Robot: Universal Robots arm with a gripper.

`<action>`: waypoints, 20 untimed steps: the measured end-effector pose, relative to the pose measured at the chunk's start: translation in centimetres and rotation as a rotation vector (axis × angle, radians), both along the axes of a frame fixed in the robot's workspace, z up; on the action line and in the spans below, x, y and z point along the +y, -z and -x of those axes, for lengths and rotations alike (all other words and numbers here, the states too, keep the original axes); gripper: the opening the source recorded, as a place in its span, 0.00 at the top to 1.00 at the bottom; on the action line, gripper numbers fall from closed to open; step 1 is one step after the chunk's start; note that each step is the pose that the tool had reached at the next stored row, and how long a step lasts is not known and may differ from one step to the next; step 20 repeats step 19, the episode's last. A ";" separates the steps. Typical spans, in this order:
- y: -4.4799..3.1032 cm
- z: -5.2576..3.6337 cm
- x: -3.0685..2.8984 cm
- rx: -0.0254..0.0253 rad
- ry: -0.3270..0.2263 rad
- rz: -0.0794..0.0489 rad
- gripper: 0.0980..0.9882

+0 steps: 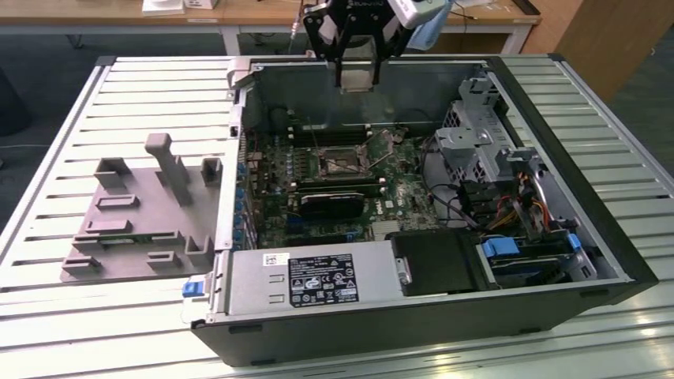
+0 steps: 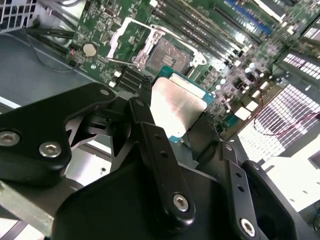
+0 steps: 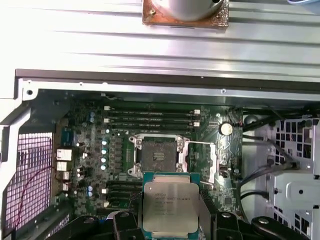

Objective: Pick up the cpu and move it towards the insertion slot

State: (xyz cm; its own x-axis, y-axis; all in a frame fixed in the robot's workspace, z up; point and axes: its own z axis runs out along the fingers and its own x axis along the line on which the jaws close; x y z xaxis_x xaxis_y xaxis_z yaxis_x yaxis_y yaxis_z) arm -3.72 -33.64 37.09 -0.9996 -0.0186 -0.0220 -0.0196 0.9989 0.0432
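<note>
Your gripper (image 2: 177,132) grasps the cpu (image 3: 170,209) by its edges, metal top facing the camera, held flat above the motherboard (image 3: 95,145) near the open insertion slot (image 3: 156,154), probably for alignment.

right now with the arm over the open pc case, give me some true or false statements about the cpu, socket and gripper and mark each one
1. The gripper holds the cpu. True.
2. The cpu is already seated in the insertion slot. False: in both wrist views it is held clear of the slot, which shows a bare dark centre.
3. The slot's metal frame is swung open. True.
4. The grey plastic fixture stands inside the computer case. False: it sits on the slatted table, on the exterior view's left of the case.
5. The cpu's silvery top faces the first wrist camera. True.
</note>
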 end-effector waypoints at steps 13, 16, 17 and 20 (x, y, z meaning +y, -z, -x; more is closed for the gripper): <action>0.51 0.00 2.05 0.0000 0.000 0.000 0.51; 0.51 0.00 2.06 -0.0001 0.000 0.000 0.51; 0.51 0.00 2.06 -0.0001 0.000 0.000 0.51; 0.51 0.00 2.06 -0.0001 0.000 0.000 0.51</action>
